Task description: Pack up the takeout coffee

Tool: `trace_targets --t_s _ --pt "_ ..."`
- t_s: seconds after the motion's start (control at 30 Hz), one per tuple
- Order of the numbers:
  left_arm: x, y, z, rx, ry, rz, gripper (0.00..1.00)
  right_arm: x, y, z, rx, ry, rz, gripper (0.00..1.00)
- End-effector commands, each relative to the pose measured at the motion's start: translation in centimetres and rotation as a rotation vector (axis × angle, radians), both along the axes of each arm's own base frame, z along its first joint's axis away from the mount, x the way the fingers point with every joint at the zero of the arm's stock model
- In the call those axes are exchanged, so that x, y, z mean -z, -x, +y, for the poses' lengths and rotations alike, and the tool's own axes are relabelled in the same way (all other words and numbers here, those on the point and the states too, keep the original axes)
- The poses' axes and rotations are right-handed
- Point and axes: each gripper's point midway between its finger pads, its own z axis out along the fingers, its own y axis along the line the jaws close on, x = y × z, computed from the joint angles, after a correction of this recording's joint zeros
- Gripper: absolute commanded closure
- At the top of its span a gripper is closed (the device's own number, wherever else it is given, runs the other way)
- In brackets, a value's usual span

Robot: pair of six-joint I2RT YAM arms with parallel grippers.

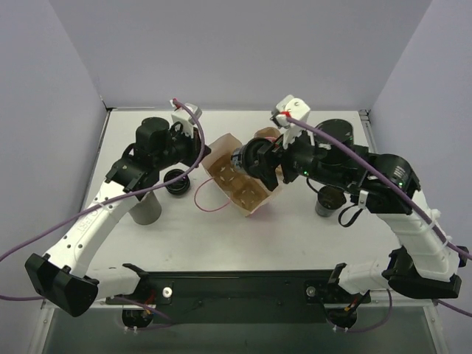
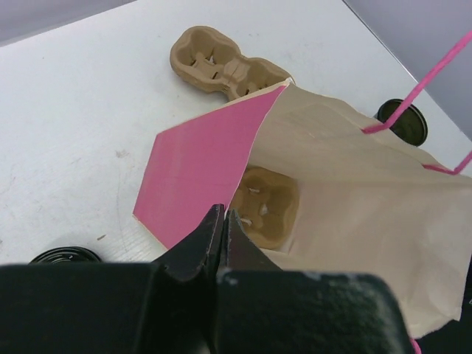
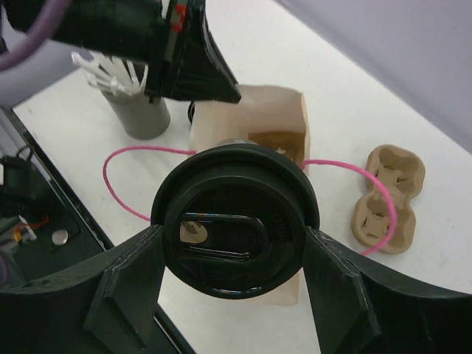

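Note:
The takeout coffee (image 1: pixel 242 158), a small cup with a black lid (image 3: pixel 236 184), is held on its side at the mouth of the paper bag (image 1: pixel 237 186). My right gripper (image 1: pixel 254 161) (image 3: pixel 234 240) holds it, one finger on each side of the lid. The bag (image 2: pixel 354 184) lies on its side, pink outside and tan inside, with a brown pulp carrier (image 2: pixel 265 203) in it. My left gripper (image 1: pixel 200 153) (image 2: pixel 222 214) is shut on the bag's rim at the left of the opening.
A second pulp carrier (image 2: pixel 225 66) (image 3: pixel 387 199) lies beyond the bag. A grey cup of white stirrers (image 1: pixel 146 209) (image 3: pixel 136 110) and a loose black lid (image 1: pixel 177 181) sit left. A lidless dark cup (image 1: pixel 330 199) stands right. Pink handle loops (image 3: pixel 110 184) trail from the bag.

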Motion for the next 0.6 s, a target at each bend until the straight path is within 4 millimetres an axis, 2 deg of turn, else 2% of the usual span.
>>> trace_targets --t_s 0.0,0.07,0.1,0.13,0.17,0.2,0.23,0.4,0.43,0.47,0.57 --pt "-2.2 1.6 -0.9 0.074 0.098 -0.096 1.0 5.3 -0.4 1.1 0.024 0.166 0.038 0.54" --pt "-2.9 3.1 -1.0 0.118 0.134 -0.135 1.0 6.6 -0.9 1.4 0.026 0.225 0.025 0.54" --pt "-1.9 3.4 -1.2 0.132 0.146 -0.145 1.0 7.3 -1.1 1.4 0.029 0.249 0.021 0.54" --pt "-1.9 4.0 -1.4 0.16 0.162 -0.16 1.0 9.2 -1.5 1.7 0.021 0.303 0.019 0.54" --pt "-2.1 4.7 -1.3 0.174 0.178 -0.185 1.0 10.0 -1.7 1.7 0.02 0.329 0.012 0.54" --pt "-1.4 5.1 -1.5 0.199 0.193 -0.191 1.0 10.7 -1.8 1.9 0.014 0.345 0.006 0.54" --pt "-1.5 5.6 -1.4 0.208 0.202 -0.207 1.0 12.2 -2.1 2.1 -0.001 0.38 -0.004 0.54" --pt "-0.7 6.4 -1.1 0.228 0.186 -0.21 1.0 15.1 -2.2 2.1 -0.027 0.457 -0.017 0.54" --pt "-1.0 6.7 -0.9 0.227 0.189 -0.218 1.0 15.0 -2.3 2.2 -0.023 0.452 -0.029 0.54" --pt "-1.0 6.7 -0.8 0.22 0.193 -0.22 1.0 16.1 -2.4 1.9 -0.027 0.483 -0.029 0.54" --pt "-1.1 7.1 -0.6 0.204 0.221 -0.204 1.0 17.4 -2.4 1.9 -0.043 0.515 -0.048 0.54"
